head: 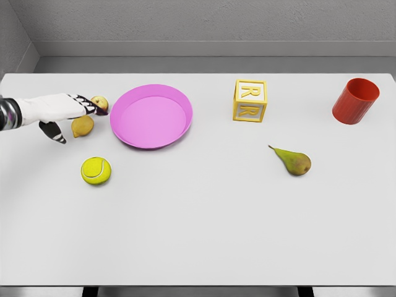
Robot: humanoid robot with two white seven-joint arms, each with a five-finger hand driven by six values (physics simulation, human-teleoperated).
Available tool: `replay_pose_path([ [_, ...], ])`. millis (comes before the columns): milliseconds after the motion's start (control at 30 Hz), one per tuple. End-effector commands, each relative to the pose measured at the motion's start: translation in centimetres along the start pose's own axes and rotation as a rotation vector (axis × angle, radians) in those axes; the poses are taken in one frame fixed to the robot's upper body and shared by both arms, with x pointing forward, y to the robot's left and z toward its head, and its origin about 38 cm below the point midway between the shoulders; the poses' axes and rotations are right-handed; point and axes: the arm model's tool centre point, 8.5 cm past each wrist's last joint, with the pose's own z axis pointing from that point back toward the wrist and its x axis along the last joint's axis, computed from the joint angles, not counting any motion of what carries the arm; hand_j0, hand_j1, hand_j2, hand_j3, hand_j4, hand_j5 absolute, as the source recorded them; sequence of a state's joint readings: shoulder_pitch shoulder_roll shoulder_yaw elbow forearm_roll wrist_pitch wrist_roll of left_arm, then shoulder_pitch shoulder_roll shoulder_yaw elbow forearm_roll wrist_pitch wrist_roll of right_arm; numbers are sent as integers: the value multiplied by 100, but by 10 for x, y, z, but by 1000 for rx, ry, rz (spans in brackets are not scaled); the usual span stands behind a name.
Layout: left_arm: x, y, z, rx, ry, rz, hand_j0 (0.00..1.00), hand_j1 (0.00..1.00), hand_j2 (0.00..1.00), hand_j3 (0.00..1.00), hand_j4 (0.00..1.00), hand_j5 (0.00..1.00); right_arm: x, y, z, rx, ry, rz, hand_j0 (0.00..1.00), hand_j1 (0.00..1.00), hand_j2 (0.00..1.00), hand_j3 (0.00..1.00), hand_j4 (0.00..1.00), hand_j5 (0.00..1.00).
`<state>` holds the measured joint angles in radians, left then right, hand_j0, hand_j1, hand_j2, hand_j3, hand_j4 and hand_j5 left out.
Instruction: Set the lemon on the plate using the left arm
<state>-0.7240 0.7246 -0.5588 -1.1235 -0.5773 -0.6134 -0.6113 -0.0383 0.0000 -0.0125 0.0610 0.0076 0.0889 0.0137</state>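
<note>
The left hand (pixel 62 114) entered from the left edge and lay over the white surface (pixel 204 223), just left of the pink plate (pixel 151 116). Its fingers (pixel 86 104) were spread, with the upper ones extended toward the plate and the thumb (pixel 54 132) angled downward and apart from them. The lemon (pixel 82 126) sat on the surface in the gap between the extended fingers and the thumb, close to the palm; whether it was actually touched could not be determined, and it was not enclosed. A small apple (pixel 100 103) lay at the fingertips, just beside the plate's left rim. A tennis ball (pixel 96 171) rested near the lemon, on the side closer to the camera. A yellow letter block (pixel 250 101) marked R stood right of the plate, a pear (pixel 293 161) lay on its side further right, and a red cup (pixel 355 101) stood near the right edge.
</note>
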Motion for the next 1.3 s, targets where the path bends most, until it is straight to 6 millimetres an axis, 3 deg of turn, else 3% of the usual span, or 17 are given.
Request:
replay_pose_path([
  [0,0,1,1,6,0,1,100,100,100,100,100,100,0,0,0,0,0,0,100,100,100,100,100,100],
  [533,1,4,2,-12,23,-50,100,100,100,100,100,100,0,0,0,0,0,0,100,100,100,100,100,100],
  [800,1,2,-1,-13,21,-43,91,91,91,91,91,91,0,0,0,0,0,0,100,100,100,100,100,100],
  [1267,0,0,-1,-18,24,-37,91,91,91,91,91,91,0,0,0,0,0,0,100,100,100,100,100,100],
])
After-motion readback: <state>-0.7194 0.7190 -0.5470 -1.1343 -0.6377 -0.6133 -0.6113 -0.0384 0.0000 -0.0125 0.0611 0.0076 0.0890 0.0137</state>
